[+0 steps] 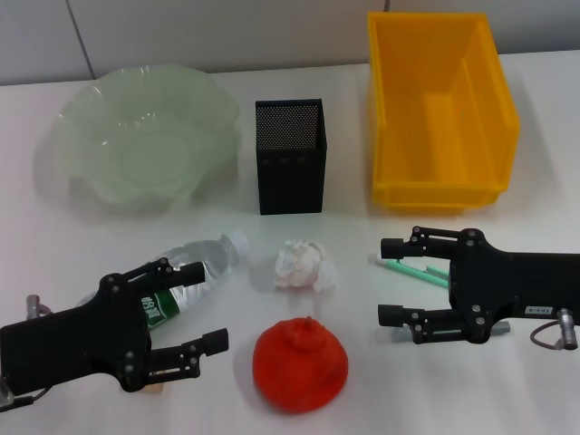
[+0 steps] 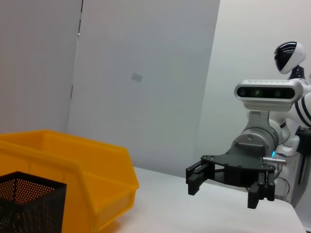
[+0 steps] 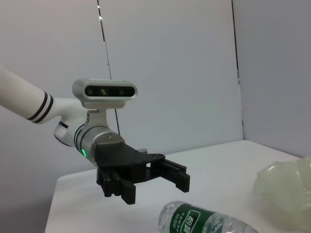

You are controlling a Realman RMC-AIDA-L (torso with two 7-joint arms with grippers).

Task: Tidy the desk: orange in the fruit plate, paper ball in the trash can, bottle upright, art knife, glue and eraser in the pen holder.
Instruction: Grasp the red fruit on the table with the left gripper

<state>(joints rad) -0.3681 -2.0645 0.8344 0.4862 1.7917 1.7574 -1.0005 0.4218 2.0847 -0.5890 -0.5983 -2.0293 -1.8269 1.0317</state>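
Head view shows my left gripper (image 1: 207, 306) low on my left with its fingers spread apart, poised over the lying bottle (image 1: 186, 276), holding nothing. My right gripper (image 1: 390, 281) sits to the right of the paper ball (image 1: 300, 264), fingers also apart and empty, with a green-and-white stick-like item (image 1: 412, 269) lying under it; I cannot tell what that item is. Taking the paper ball as my landmark: the orange (image 1: 300, 364) rests just nearer me than it, the black mesh pen holder (image 1: 289, 155) stands beyond it, the pale-green fruit plate (image 1: 145, 134) is beyond and to the left, and the yellow trash can (image 1: 439, 109) beyond and to the right.
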